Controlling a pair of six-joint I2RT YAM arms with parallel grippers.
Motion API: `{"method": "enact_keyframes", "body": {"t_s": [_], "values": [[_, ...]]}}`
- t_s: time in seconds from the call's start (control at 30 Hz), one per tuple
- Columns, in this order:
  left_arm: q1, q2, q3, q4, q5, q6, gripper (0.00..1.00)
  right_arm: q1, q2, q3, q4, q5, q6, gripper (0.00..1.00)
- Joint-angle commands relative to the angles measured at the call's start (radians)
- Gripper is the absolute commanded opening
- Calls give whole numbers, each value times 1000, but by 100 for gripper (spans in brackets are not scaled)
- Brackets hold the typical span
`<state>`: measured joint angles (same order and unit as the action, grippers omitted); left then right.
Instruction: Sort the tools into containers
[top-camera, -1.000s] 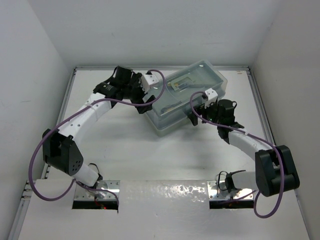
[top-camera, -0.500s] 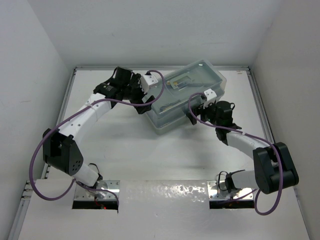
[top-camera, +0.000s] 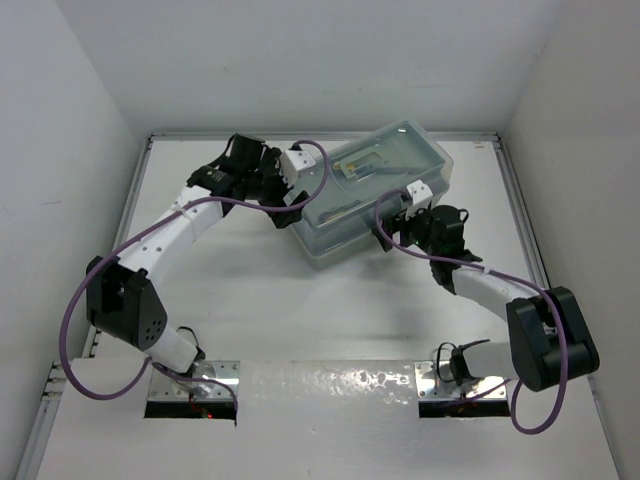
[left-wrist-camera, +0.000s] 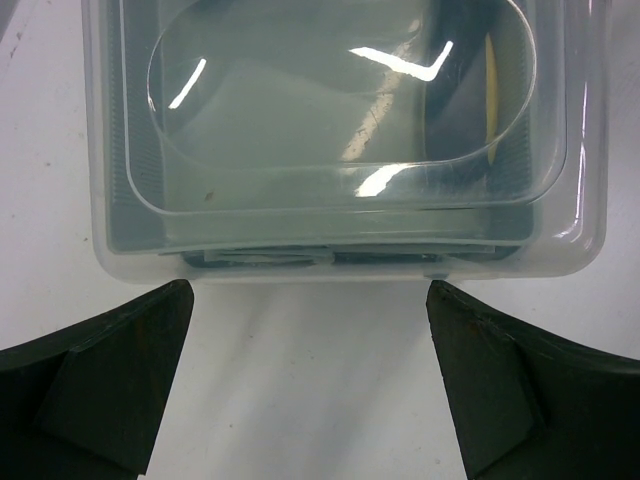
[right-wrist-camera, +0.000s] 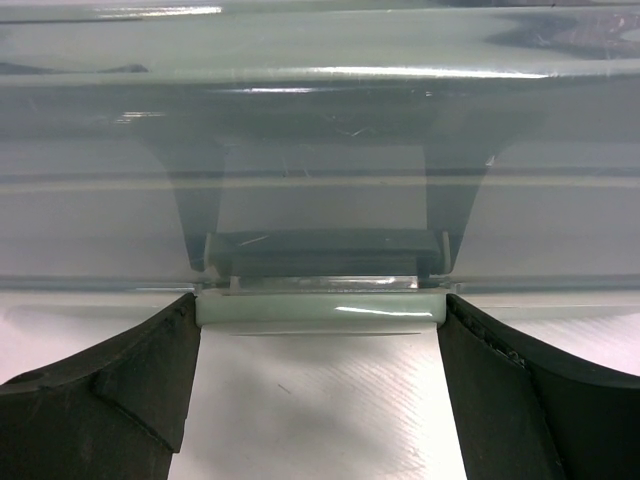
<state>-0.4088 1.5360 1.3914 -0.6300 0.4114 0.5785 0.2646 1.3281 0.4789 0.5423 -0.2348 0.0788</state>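
The toolbox (top-camera: 375, 195) lies at the back of the table with its translucent lid down. Its green trays, the containers, show only dimly through the lid. Yellow-black tools (top-camera: 358, 168) lie inside, and one (left-wrist-camera: 490, 90) shows in the left wrist view. My left gripper (top-camera: 287, 208) (left-wrist-camera: 308, 290) stands open just short of the box's left end (left-wrist-camera: 340, 250), touching nothing. My right gripper (top-camera: 383, 226) (right-wrist-camera: 318, 300) is at the box's near long side. Its fingertips (right-wrist-camera: 185, 310) press on both ends of the pale green latch tab (right-wrist-camera: 300, 314).
White walls close in the table on the left, back and right. The toolbox sits askew, its far corner near the back rail (top-camera: 470, 140). Purple cables (top-camera: 70, 330) loop off both arms.
My right gripper has moved in towards the box's near side and its jaws have narrowed onto the latch tab. The left arm and the toolbox have not moved.
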Motion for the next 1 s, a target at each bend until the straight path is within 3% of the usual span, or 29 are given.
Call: {"method": "enact_keyframes", "body": {"t_s": [0.0, 0.3, 0.83, 0.97], "values": [[2, 12, 6, 59, 24, -11, 100, 45, -58, 52, 59, -78, -43, 38], [4, 19, 6, 58, 23, -9, 100, 54, -24, 216, -215, -52, -70, 37], [2, 24, 4, 56, 18, -6, 100, 67, 31, 377, -406, 44, -11, 37], [2, 26, 4, 56, 24, -6, 100, 74, 29, 368, -372, 37, -1, 40]]}}
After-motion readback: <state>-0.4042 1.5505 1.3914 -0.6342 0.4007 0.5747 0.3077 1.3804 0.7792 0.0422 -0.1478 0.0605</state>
